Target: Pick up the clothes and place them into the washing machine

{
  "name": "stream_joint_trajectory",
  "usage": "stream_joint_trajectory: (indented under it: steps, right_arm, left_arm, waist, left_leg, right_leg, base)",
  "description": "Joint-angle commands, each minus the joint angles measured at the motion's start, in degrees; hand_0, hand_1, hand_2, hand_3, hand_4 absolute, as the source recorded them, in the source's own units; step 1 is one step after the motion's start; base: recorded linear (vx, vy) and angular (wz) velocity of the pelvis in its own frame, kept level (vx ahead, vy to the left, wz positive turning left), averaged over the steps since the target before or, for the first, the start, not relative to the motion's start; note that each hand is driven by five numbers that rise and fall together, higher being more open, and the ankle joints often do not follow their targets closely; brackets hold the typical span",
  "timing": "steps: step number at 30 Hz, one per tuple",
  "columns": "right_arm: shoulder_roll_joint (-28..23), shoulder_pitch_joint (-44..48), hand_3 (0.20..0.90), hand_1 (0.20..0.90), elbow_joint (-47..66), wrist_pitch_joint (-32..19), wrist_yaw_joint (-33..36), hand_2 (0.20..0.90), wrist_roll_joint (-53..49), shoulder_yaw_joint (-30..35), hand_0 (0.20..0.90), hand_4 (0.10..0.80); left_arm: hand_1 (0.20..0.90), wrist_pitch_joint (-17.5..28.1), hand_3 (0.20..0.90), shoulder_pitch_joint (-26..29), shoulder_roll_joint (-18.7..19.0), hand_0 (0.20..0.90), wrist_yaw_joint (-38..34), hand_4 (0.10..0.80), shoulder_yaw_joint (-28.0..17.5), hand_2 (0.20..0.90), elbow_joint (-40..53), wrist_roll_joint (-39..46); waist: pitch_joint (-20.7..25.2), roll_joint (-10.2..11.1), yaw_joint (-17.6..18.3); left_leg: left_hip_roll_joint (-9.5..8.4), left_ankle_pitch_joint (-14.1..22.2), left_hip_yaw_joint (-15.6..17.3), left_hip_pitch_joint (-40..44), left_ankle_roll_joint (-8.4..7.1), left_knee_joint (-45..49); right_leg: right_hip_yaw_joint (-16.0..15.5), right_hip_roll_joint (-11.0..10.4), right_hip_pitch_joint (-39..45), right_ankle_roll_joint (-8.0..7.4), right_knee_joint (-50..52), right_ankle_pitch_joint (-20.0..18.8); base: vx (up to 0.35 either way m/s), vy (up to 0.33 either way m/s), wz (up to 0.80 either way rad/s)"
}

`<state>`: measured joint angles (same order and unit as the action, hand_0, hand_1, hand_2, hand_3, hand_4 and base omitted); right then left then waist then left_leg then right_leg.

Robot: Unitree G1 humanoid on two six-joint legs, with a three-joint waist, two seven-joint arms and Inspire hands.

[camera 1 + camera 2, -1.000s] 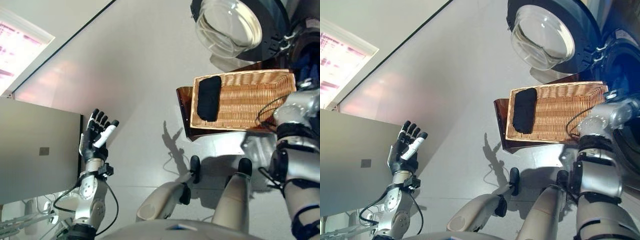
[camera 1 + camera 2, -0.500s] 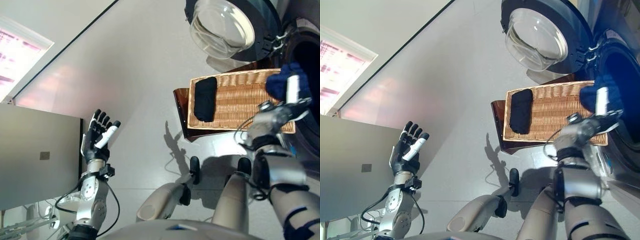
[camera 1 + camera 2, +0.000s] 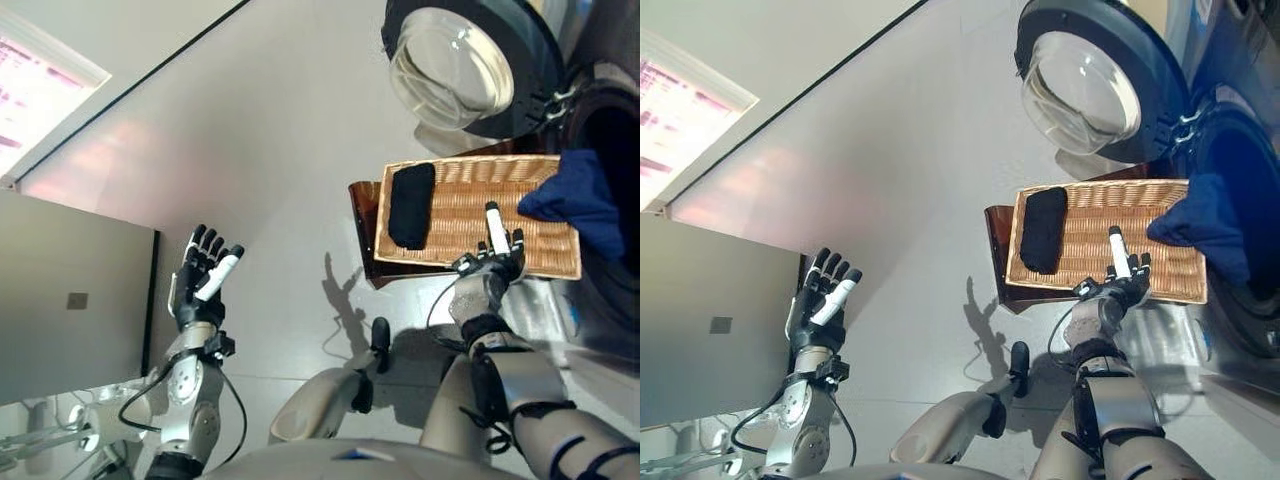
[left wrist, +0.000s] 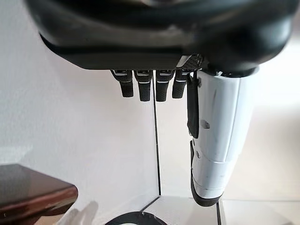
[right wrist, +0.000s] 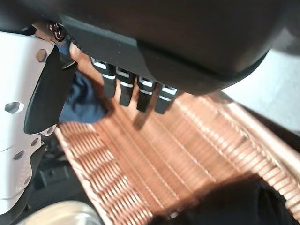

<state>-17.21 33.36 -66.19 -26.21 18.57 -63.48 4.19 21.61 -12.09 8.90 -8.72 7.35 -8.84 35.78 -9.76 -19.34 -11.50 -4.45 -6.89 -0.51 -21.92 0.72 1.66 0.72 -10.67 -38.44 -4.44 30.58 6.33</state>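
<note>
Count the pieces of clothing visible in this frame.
2: a black garment lying in the wicker basket, and a blue garment draped between the basket's edge and the washing machine opening. More may be hidden inside.

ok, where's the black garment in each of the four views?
Left eye: black garment at the wicker basket's left end.
Right eye: same spot.
Left wrist: not in it.
Right wrist: dark cloth at the frame's edge, probably it.
Shared landmark: the wicker basket.

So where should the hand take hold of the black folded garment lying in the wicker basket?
Probably across the middle of the black folded garment, coming from above. It lies flat as a long narrow bundle at the end of the wicker basket away from the washer, its top clear. The open right hand hovers over the basket's near rim.
</note>
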Motion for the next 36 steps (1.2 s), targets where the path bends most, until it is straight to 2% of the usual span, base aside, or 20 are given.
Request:
stream_joint_trajectory:
  steps: [1,5,6,7,8,9,10,13,14,17,19,20,22,25,28,32,33,34,35,36]
  right_arm:
    - [-0.2,2.0,0.900,0.900,3.3,-2.4,-1.9,0.900,0.9,-1.3,0.900,0.800]
    - [0.0,1.1,0.900,0.900,2.0,-2.1,-1.6,0.900,0.9,-0.3,0.900,0.800]
    - [0.7,-1.0,0.900,0.900,1.3,-1.3,-1.7,0.900,1.6,-0.5,0.900,0.800]
    - [0.7,-1.0,0.900,0.900,1.3,-1.3,-1.7,0.900,1.6,-0.5,0.900,0.800]
    - [1.7,-3.7,0.900,0.900,0.9,-0.3,-1.5,0.900,3.5,-1.2,0.900,0.800]
    - [1.7,-3.7,0.900,0.900,0.9,-0.3,-1.5,0.900,3.6,-1.2,0.900,0.800]
    - [2.0,-5.6,0.900,0.900,0.2,0.8,-1.2,0.900,6.1,-1.9,0.900,0.800]
    - [2.5,-11.7,0.900,0.900,-2.8,5.1,1.7,0.900,19.1,-5.7,0.900,0.800]
    - [2.9,-15.8,0.900,0.900,-3.7,7.6,1.2,0.900,27.0,-8.3,0.900,0.800]
    - [2.6,-22.4,0.900,0.900,-3.8,9.8,0.4,0.900,37.0,-10.3,0.900,0.800]
    - [2.7,-24.8,0.900,0.900,-3.6,10.3,-0.1,0.900,39.2,-10.2,0.900,0.800]
    - [3.4,-29.0,0.900,0.900,-3.9,11.1,-1.0,0.900,42.3,-10.1,0.900,0.800]
    - [4.1,-33.0,0.900,0.900,-5.4,12.0,-2.1,0.900,44.5,-9.2,0.900,0.800]
    - [5.0,-36.2,0.900,0.900,-6.7,12.7,-3.1,0.900,47.0,-9.3,0.900,0.800]
    - [5.9,-40.0,0.900,0.900,-9.8,14.1,-3.9,0.900,52.8,-10.0,0.900,0.800]
    - [6.1,-41.1,0.900,0.900,-11.3,15.1,-4.3,0.900,55.8,-10.6,0.900,0.800]
    - [6.1,-41.0,0.900,0.900,-11.4,15.1,-4.1,0.900,56.3,-10.9,0.900,0.800]
    - [5.9,-40.1,0.900,0.900,-11.7,15.1,-4.3,0.900,55.6,-10.9,0.900,0.800]
    - [5.9,-40.1,0.900,0.900,-11.8,15.1,-4.3,0.900,55.6,-10.9,0.900,0.800]
    - [5.9,-39.6,0.900,0.900,-11.1,14.8,-4.5,0.900,55.2,-11.2,0.900,0.800]
  left_arm:
    - [0.900,5.0,0.900,2.4,1.2,0.900,-0.1,0.800,-4.0,0.900,0.5,0.4]
    - [0.900,4.7,0.900,2.0,1.2,0.900,0.2,0.800,-4.2,0.900,0.3,0.3]
    - [0.900,4.5,0.900,2.1,1.0,0.900,0.0,0.800,-4.5,0.900,-0.7,0.2]
    - [0.900,4.5,0.900,2.1,1.1,0.900,0.0,0.800,-4.5,0.900,-0.7,0.2]
    - [0.900,4.2,0.900,2.4,1.1,0.900,-0.6,0.800,-4.9,0.900,-2.6,-0.8]
    - [0.900,4.2,0.900,2.4,1.1,0.900,-0.6,0.800,-4.9,0.900,-2.6,-0.8]
    - [0.900,3.9,0.900,2.7,1.2,0.900,-1.1,0.800,-5.1,0.900,-4.6,-1.9]
    - [0.900,2.7,0.900,4.6,3.0,0.900,-3.2,0.800,-5.6,0.900,-14.4,-8.9]
    - [0.900,1.4,0.900,5.2,4.0,0.900,-3.7,0.800,-5.6,0.900,-22.3,-13.9]
    - [0.900,-0.2,0.900,6.4,4.5,0.900,-4.9,0.800,-5.5,0.900,-35.2,-19.6]
    - [0.900,-0.4,0.900,7.0,4.7,0.900,-5.3,0.800,-5.5,0.900,-39.3,-21.0]
    - [0.900,-2.0,0.900,7.7,4.4,0.900,-5.9,0.800,-5.5,0.900,-48.0,-23.4]
    - [0.900,-3.3,0.900,8.1,4.1,0.900,-6.1,0.800,-5.4,0.900,-53.9,-25.2]
    - [0.900,-4.1,0.900,8.2,4.1,0.900,-5.4,0.800,-5.3,0.900,-58.5,-27.0]
    - [0.900,-5.5,0.900,7.2,4.4,0.900,-4.2,0.800,-5.5,0.900,-62.1,-30.0]
    - [0.900,-6.0,0.900,6.9,4.6,0.900,-3.2,0.800,-6.3,0.900,-62.8,-29.7]
    - [0.900,-6.2,0.900,7.2,4.8,0.900,-2.8,0.800,-6.6,0.900,-62.8,-29.4]
    - [0.900,-6.3,0.900,7.7,4.9,0.900,-2.4,0.800,-6.4,0.900,-62.2,-29.0]
    - [0.900,-6.3,0.900,7.7,4.9,0.900,-2.4,0.800,-6.4,0.900,-62.2,-29.0]
    - [0.900,-6.4,0.900,7.9,5.1,0.900,-2.4,0.800,-6.0,0.900,-62.1,-29.3]
  waist:
    - [1.3,1.3,-0.6]
    - [1.6,2.7,-0.5]
    - [1.8,4.1,-0.3]
    - [1.7,4.1,-0.2]
    - [1.8,5.6,0.3]
    - [1.7,5.6,0.3]
    - [1.9,6.5,0.6]
    - [2.7,9.7,2.2]
    - [3.6,11.5,3.1]
    - [5.7,13.7,4.7]
    - [6.2,14.5,5.2]
    - [7.5,15.7,6.2]
    - [8.9,16.8,7.3]
    - [9.6,17.5,8.0]
    - [10.8,18.8,8.8]
    - [11.0,19.4,9.0]
    - [10.6,19.6,9.1]
    - [9.1,19.4,9.4]
    - [9.1,19.5,9.3]
    - [8.0,19.4,9.8]
  left_leg:
    - [-2.34,1.7,-0.6,-2.7,-1.11,0.7]
    - [-2.08,2.6,-0.8,-1.3,-0.95,1.6]
    - [-1.94,3.4,-1.1,0.1,-0.88,2.1]
    - [-1.94,3.5,-1.2,0.2,-0.87,2.1]
    - [-1.66,4.4,-1.6,2.7,-0.95,2.4]
    - [-1.66,4.4,-1.6,2.8,-0.95,2.4]
    - [-1.48,4.5,-1.6,3.8,-0.98,2.4]
    - [-1.25,5.0,-2.1,7.7,-1.34,1.7]
    - [-1.09,5.3,-2.0,9.9,-1.46,0.4]
    - [-0.73,5.4,-1.7,12.5,-1.38,-1.6]
    - [-0.61,5.5,-1.6,13.6,-1.30,-2.1]
    - [-0.40,5.6,-1.2,15.5,-1.24,-3.4]
    - [-0.26,5.5,-0.9,16.9,-1.33,-4.5]
    - [-0.19,5.8,-0.7,18.4,-1.16,-5.3]
    - [-0.20,6.9,-0.2,21.1,-0.29,-5.5]
    - [-0.22,8.1,-0.1,22.6,0.44,-4.8]
    - [-0.16,8.5,0.0,23.0,0.92,-4.2]
    - [0.07,9.0,-0.1,23.4,1.99,-2.7]
    - [-0.02,9.0,0.0,23.3,2.03,-2.6]
    - [0.05,9.2,-0.2,23.5,2.54,-1.7]
  right_leg:
    - [-3.4,0.3,9.3,1.99,-13.8,-3.6]
    - [-3.7,0.3,11.6,1.89,-14.1,-3.4]
    - [-4.0,0.3,14.1,1.66,-14.7,-3.4]
    - [-4.1,0.3,14.4,1.65,-14.9,-3.4]
    - [-4.7,0.2,17.5,1.35,-15.9,-3.4]
    - [-4.7,0.2,17.6,1.35,-15.9,-3.4]
    - [-5.2,0.3,19.1,1.22,-16.9,-4.0]
    - [-6.6,0.6,24.3,0.70,-20.4,-4.7]
    - [-7.4,0.6,27.1,0.13,-23.1,-5.3]
    - [-7.9,0.8,29.7,-0.75,-26.6,-7.1]
    - [-7.9,1.0,30.7,-0.97,-27.4,-7.4]
    - [-7.9,1.0,32.2,-1.42,-28.6,-8.0]
    - [-8.0,1.1,33.1,-1.86,-29.0,-8.4]
    - [-7.7,1.2,34.0,-2.11,-29.1,-8.4]
    - [-6.8,1.3,35.3,-2.34,-28.0,-8.2]
    - [-6.3,1.6,35.6,-2.47,-25.3,-7.1]
    - [-6.2,1.6,35.0,-2.44,-21.9,-6.8]
    - [-5.1,2.1,32.2,-2.76,-12.9,-8.7]
    - [-4.9,2.0,32.0,-2.80,-12.5,-8.5]
    - [-4.0,2.6,30.3,-2.96,-8.1,-10.1]
  base:
    - [0.000,0.000,0.00]
    - [0.059,-0.009,0.03]
    - [0.108,-0.035,0.09]
    - [0.179,-0.070,0.09]
    - [0.101,-0.040,0.01]
    - [0.143,-0.068,-0.04]
    - [0.126,-0.059,-0.05]
    - [0.178,-0.081,0.04]
    - [0.180,-0.058,0.07]
    - [0.139,-0.015,-0.03]
    - [0.096,-0.001,-0.06]
    - [0.085,0.016,-0.13]
    - [0.081,0.034,-0.21]
    - [0.028,0.027,-0.10]
    - [0.064,0.033,-0.06]
    - [0.039,0.050,-0.19]
    - [-0.057,0.073,-0.14]
    - [-0.060,0.074,-0.02]
    - [-0.076,0.075,0.01]
    - [-0.080,0.049,-0.02]
